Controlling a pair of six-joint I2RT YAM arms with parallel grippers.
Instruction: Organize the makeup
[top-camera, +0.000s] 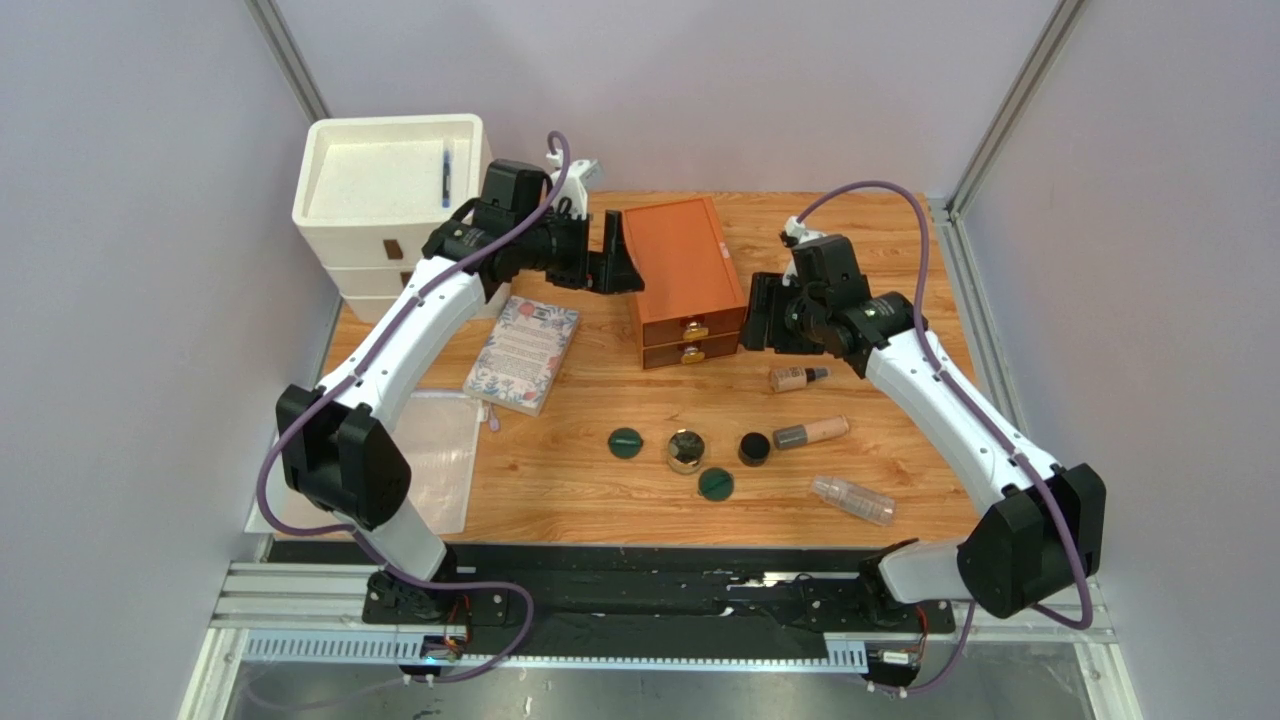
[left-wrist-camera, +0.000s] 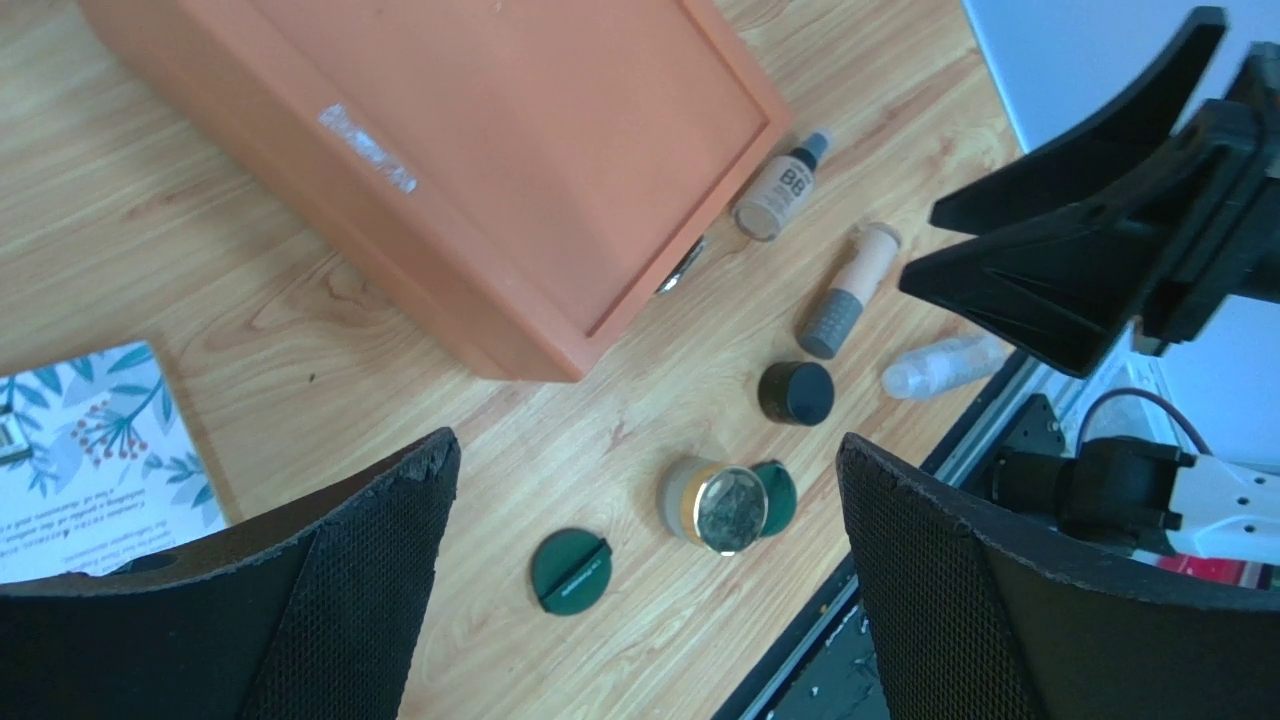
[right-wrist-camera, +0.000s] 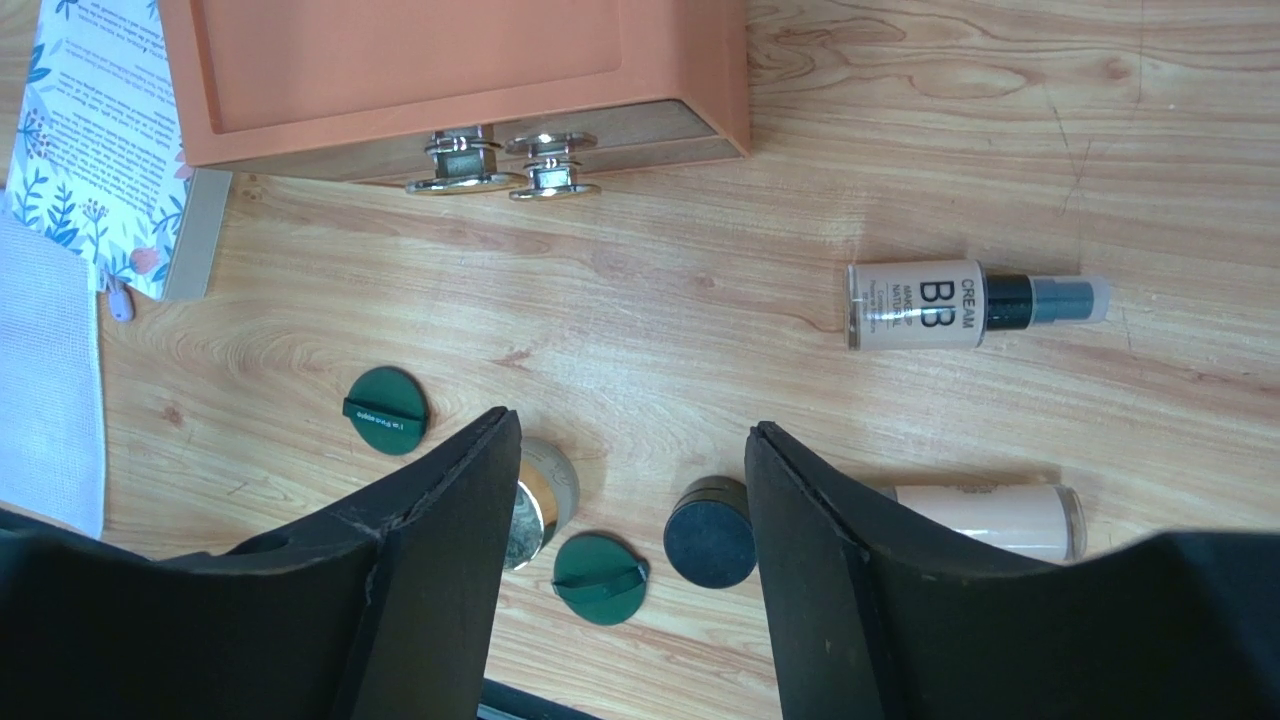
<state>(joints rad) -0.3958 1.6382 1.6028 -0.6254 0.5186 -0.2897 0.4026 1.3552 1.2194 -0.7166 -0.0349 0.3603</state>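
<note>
1. Left gripper (left-wrist-camera: 646, 450) is hanging wide open and empty, just left of the orange-brown drawer box (top-camera: 684, 278); the floral notebook (top-camera: 523, 353) is lying nearer the bases.
2. Right gripper (right-wrist-camera: 634, 435) is standing partly open, holding nothing, just right of the box front.
3. Makeup is lying loose on the table (top-camera: 571, 510), apart from both grippers and nearer the bases: left green compact (top-camera: 625, 443), gold-rimmed compact (top-camera: 687, 450), right green compact (top-camera: 715, 485), black jar (top-camera: 753, 447), BB tube (top-camera: 796, 378) closest to the right gripper, second beige tube (top-camera: 812, 434), clear bottle (top-camera: 852, 498).
</note>
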